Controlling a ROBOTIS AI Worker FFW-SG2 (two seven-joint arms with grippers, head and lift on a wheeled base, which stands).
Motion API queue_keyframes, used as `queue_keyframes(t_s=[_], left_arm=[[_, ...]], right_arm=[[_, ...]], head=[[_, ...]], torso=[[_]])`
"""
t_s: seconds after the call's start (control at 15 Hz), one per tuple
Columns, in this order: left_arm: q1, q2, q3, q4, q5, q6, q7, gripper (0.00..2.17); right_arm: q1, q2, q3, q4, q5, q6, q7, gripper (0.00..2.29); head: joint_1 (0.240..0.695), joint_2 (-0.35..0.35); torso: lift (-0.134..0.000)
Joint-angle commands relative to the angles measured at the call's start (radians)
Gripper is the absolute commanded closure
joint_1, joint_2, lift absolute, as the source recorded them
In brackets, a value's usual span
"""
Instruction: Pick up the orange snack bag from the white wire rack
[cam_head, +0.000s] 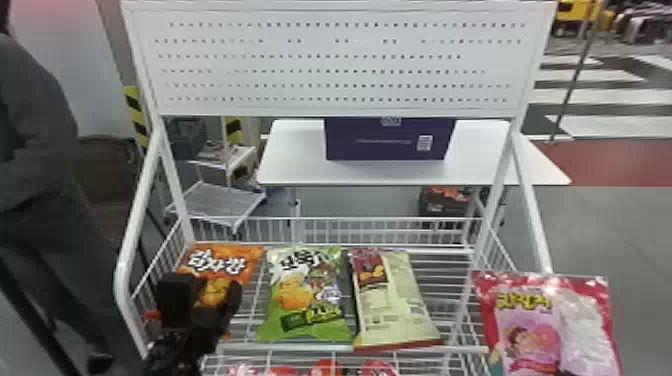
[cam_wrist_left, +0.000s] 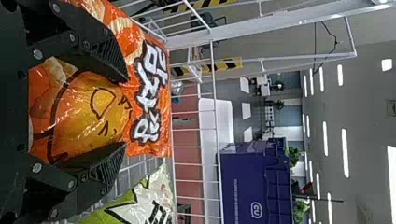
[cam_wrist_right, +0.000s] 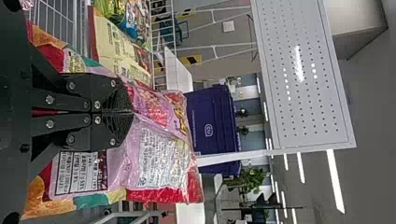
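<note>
Broadly, the rack (cam_head: 310, 346) spanned nine to three o'clock, with the pink bag (cam_head: 532, 327) at four and the orange bag (cam_head: 227, 256) on it at eight. The left gripper (cam_head: 205, 287) stood wide open over the latter, holding nothing; the right gripper (cam_wrist_right: 131, 112) pinched the pink bag.

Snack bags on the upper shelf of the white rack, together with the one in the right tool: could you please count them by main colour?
Orange bag: 1
Green bag: 1
Cream bag: 1
Pink bag, in the right tool: 1
Total: 4
</note>
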Motion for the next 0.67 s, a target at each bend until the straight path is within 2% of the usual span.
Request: queue_keyframes(t_s=[0.0,0.2,0.6], left_arm=[[0.001,-0.002,0.001,0.0,0.0,0.016,-0.006,1.94],[0.001,-0.004,0.001,0.0,-0.013,0.034,-0.012,2.08],[0.024,-0.002,0.004,-0.046,-0.005,0.055,-0.003,2.09]], right_arm=[[0.002,0.0,-0.005,0.0,-0.004,0.0,-0.001,2.25],[0.0,-0.002,-0.008,0.0,-0.012,0.0,0.0,2.25],[-0.006,0.0,-0.009,0.006,-0.016,0.0,0.0,2.25]], head=[[0.499,0.0],[0.499,0.0],[0.499,0.0]], torso=[[0.0],[0.0],[0.0]])
